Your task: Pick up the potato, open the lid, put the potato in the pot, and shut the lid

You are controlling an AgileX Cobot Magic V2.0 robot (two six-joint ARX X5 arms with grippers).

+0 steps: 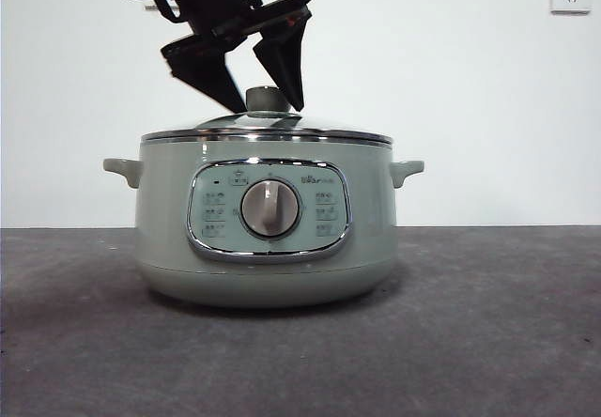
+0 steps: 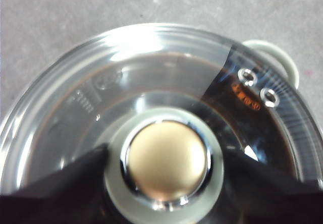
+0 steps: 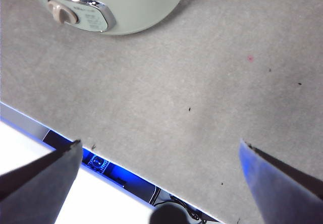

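A: Why is the left gripper (image 1: 255,96) hanging right over the pot (image 1: 265,220)?

B: It is straddling the knob (image 2: 168,161) of the lid (image 2: 91,103), one jaw on each side with a little gap showing, so the jaws are standing spread and not pinching the knob. The lid is sitting flat on the rim of the pot, and the knob is the only part that offers a grip, which is why the arm was holding the lid there and has just let go.

A: And the right gripper (image 3: 160,169)?

B: It is waiting off to the side above the bare table (image 3: 202,82), jaws wide apart and carrying nothing, with the pot near the far edge of its view.

A: Where is the potato?

B: It is not showing anywhere. Through the glass the inside is looking dark and blurred, with reflections across it, so it may be lying in there, but I cannot tell
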